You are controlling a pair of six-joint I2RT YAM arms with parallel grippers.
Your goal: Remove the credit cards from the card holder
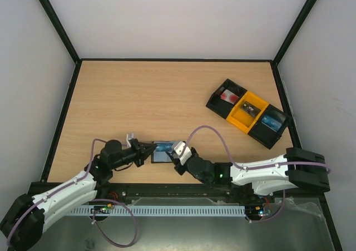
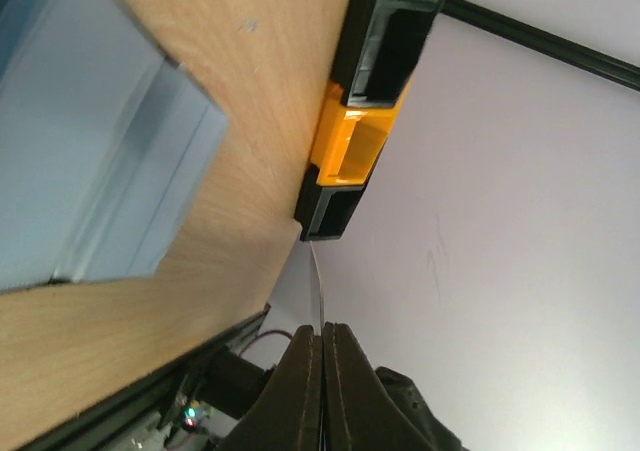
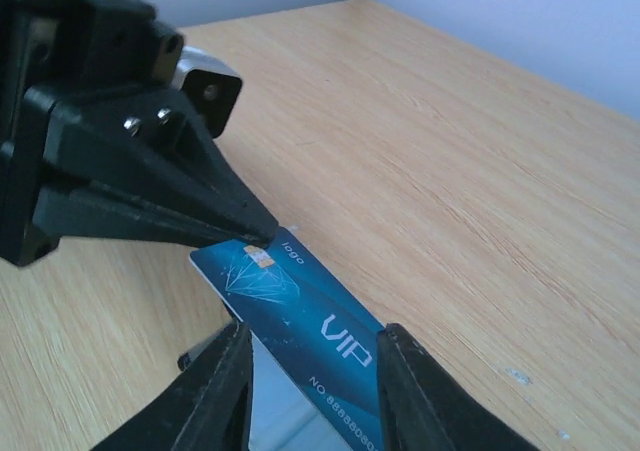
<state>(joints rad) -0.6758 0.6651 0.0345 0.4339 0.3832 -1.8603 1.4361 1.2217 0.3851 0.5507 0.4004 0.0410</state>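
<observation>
A dark blue credit card [image 3: 300,311] marked "VIP" sticks out of the card holder [image 3: 268,426], whose pale inner panel shows beneath it. My left gripper [image 3: 262,239] is shut on the card's far corner. In the left wrist view the card [image 2: 318,291] shows edge-on between the closed left gripper [image 2: 322,333], with the holder's pale panels [image 2: 90,171] at upper left. My right gripper [image 3: 315,391] stands with a finger on each side of holder and card, open. From above, the holder [image 1: 161,157] lies between the left gripper [image 1: 149,149] and right gripper [image 1: 178,152], near the table's front edge.
A long black-and-yellow three-compartment tray [image 1: 247,113] sits at the back right with small red-and-white and blue objects in it. It also shows in the left wrist view [image 2: 360,131]. Black frame rails border the wooden table [image 1: 139,95].
</observation>
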